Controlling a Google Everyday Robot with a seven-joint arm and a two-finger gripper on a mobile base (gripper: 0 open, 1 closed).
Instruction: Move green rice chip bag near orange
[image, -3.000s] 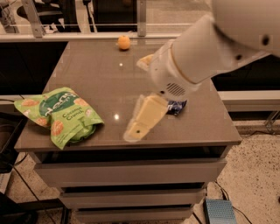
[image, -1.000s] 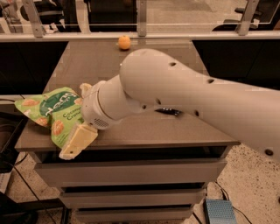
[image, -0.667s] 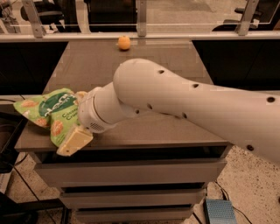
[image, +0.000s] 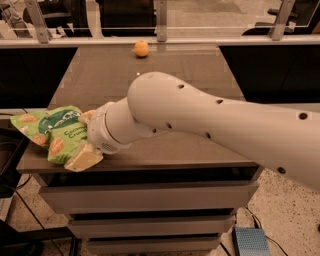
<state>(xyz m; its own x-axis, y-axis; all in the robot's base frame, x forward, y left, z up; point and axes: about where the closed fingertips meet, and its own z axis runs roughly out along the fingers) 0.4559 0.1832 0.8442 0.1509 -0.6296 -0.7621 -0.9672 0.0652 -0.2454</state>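
The green rice chip bag (image: 50, 132) lies at the front left corner of the grey table (image: 175, 70), partly hanging over the left edge. The orange (image: 141, 48) sits at the far edge of the table, left of centre, far from the bag. My gripper (image: 80, 141) is at the bag's right end. One cream finger (image: 84, 158) lies at the bag's near side and the other finger (image: 88, 115) shows at its far side. The jaws stand apart around the bag's end. My white arm (image: 210, 125) crosses the table from the right.
A glass barrier with metal posts (image: 161, 20) runs behind the table's far edge. Drawers (image: 150, 197) sit under the tabletop. A dark stand (image: 7, 165) is at the left and a small blue box (image: 250, 241) is on the floor at the right.
My gripper has swung from the table's right middle to the front left, reaching the bag's right end. The arm now covers the small blue packet seen earlier. The bag has shifted slightly left and the orange has stayed put.
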